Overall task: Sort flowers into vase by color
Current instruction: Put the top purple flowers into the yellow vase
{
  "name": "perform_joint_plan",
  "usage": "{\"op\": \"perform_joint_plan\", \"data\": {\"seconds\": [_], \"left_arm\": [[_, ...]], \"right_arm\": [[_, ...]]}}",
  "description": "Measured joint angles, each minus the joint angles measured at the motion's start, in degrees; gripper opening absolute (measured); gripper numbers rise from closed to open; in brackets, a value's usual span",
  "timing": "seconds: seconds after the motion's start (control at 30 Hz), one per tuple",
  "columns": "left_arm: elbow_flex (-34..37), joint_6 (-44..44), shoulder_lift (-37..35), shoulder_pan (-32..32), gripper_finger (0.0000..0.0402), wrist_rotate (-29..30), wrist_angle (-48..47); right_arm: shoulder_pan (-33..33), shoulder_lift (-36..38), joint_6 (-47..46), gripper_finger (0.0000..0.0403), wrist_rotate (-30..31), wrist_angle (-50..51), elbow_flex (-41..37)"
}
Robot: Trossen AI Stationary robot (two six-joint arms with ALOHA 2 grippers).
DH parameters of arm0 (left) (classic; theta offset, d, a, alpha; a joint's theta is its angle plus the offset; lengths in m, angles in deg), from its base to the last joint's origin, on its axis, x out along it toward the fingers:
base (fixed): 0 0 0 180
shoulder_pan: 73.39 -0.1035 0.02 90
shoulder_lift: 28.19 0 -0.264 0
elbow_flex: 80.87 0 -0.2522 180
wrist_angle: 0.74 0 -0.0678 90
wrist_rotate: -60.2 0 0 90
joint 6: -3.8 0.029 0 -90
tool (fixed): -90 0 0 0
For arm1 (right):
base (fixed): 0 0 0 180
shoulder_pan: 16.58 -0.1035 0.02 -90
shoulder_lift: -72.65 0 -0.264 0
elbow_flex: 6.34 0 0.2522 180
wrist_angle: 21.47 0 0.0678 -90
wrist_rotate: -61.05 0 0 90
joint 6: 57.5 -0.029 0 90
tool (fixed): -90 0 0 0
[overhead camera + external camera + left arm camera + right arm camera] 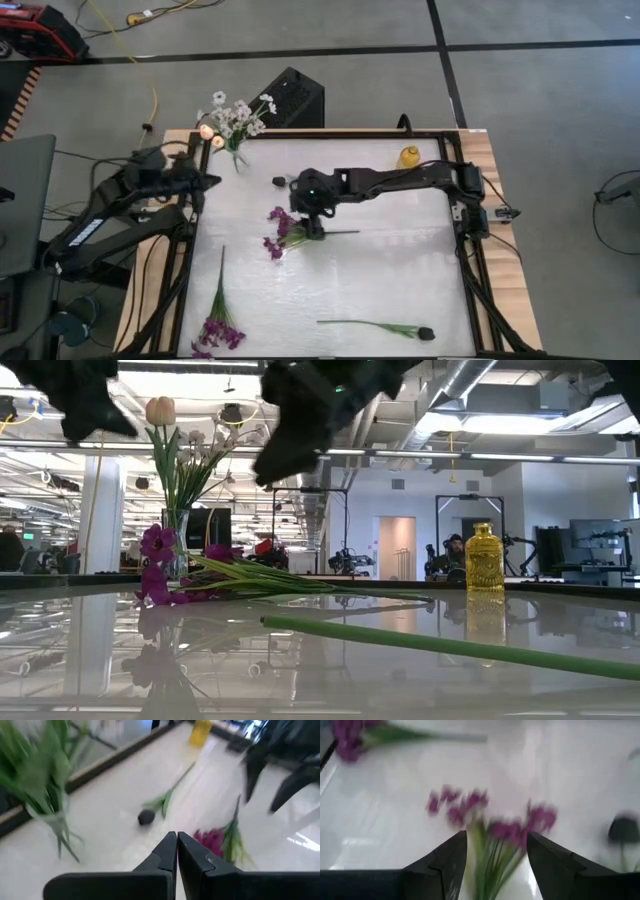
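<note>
A clear vase (236,152) at the table's far left corner holds white blossoms and peach tulip buds (160,410). A purple sprig (281,231) lies flat mid-table. My right gripper (497,851) hangs open above its stems, with the purple blossoms (470,805) ahead of the fingers; in the low view it (300,430) stands clear of the sprig (200,574). A second purple sprig (218,325) lies near the left near corner. One dark-budded stem (380,327) lies near the near edge. Another dark bud (279,181) lies beside the right arm. My left gripper (177,851) is shut, near the vase at the left edge.
A small yellow bottle-shaped vase (409,156) stands at the far edge, right of centre. A black frame rail (190,250) borders the white table. A black box (290,97) sits on the floor beyond the far edge. Bare table lies right of centre.
</note>
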Motion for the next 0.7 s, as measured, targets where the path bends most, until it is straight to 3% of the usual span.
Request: {"op": "perform_joint_plan", "data": {"seconds": [0.17,0.37,0.7], "left_arm": [[6.61,-0.63,0.3,0.3,0.0,-5.12,3.46],[7.47,-1.77,0.7,4.36,0.0,-9.47,6.15],[9.15,-2.47,0.77,17.01,0.0,-7.3,12.87]], "right_arm": [[-1.51,2.84,-5.52,0.023,0.08,13.54,0.0],[-2.87,5.33,-7.01,0.023,1.34,24.96,-0.01],[-3.12,1.34,-7.08,0.023,3.38,21.96,-0.11]]}}
